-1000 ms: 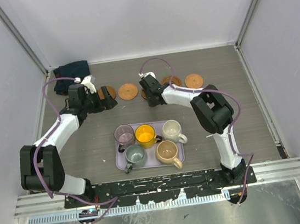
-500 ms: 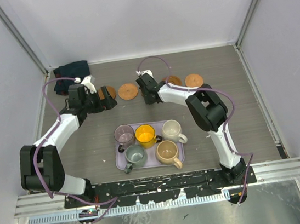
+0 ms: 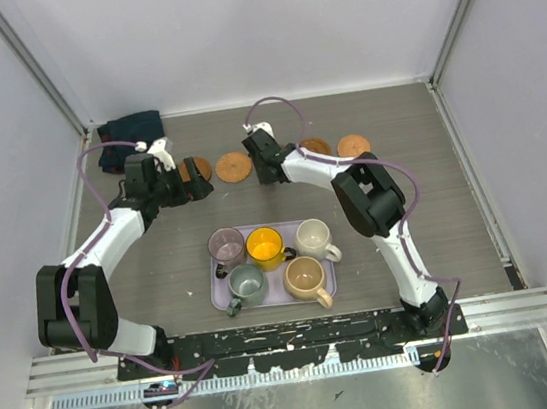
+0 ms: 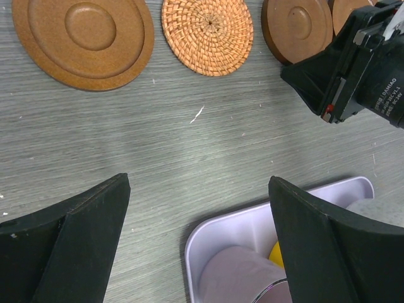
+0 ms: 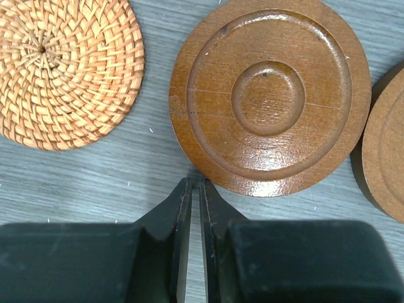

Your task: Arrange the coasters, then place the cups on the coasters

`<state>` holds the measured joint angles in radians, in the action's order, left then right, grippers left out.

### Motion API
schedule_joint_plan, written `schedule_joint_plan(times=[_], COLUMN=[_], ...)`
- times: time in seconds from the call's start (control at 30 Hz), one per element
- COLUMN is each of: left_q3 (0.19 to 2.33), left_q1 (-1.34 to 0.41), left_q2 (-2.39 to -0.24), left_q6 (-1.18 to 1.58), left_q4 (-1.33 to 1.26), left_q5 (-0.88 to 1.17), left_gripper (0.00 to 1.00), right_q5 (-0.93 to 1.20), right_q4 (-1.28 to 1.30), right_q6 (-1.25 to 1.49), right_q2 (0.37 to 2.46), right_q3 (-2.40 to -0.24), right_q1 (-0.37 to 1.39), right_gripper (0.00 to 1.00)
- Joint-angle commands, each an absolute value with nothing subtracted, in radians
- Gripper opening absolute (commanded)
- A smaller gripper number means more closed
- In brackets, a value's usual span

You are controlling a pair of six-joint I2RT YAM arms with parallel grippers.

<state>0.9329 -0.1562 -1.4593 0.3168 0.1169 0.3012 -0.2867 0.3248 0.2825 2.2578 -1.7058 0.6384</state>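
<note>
The coasters (image 3: pixel 233 166) lie in a row at the far side of the bench (image 3: pixel 161 270), the cups (image 3: pixel 264 246) together on the tray (image 3: pixel 218 301). Our right tool (image 5: pixel 196 184), fingers together and empty, meets the rim of a wooden coaster (image 5: pixel 270 95); our left tool (image 4: pixel 199 189) gapes wide. We judge a skewed push could ride it onto the neighbouring coaster (image 5: pixel 385 145).

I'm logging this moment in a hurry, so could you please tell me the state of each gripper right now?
Left gripper: open, nothing between its fingers.
Right gripper: shut, holding nothing, at the rim of the wooden coaster.
</note>
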Motion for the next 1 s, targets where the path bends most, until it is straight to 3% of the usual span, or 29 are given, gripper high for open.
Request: schedule_joint_plan(times=[0.0,0.33,0.47,0.8,0.87,0.93,0.97], left_q3=[0.939,0.948,0.963,0.982,0.983,0.985,0.987], left_q1=[-0.160,-0.159,-0.160,-0.159,-0.160,-0.158,-0.159], left_q2=[-1.437,-1.429,-1.425,-1.438,-1.430,-1.422,-1.418], left_q6=[0.297,0.299,0.299,0.321,0.329,0.337,0.340], left_q4=[0.100,0.100,0.107,0.106,0.106,0.106,0.106], left_q5=[0.299,0.297,0.297,0.336,0.342,0.349,0.355], left_gripper=[0.93,0.94,0.98,0.98,0.98,0.98,0.98], right_q5=[-0.284,-0.232,-0.300,-0.400,-0.414,-0.426,-0.411], right_q4=[0.374,0.334,0.311,0.273,0.223,0.163,0.138], right_q6=[0.267,0.235,0.224,0.300,0.308,0.298,0.286], right_q2=[2.299,2.172,2.083,1.927,1.836,1.754,1.716], right_q3=[-1.753,-1.700,-1.648,-1.480,-1.395,-1.313,-1.277], right_q1=[0.629,0.640,0.637,0.534,0.503,0.471,0.448], right_gripper=[0.17,0.17,0.17,0.15,0.24,0.50,0.54])
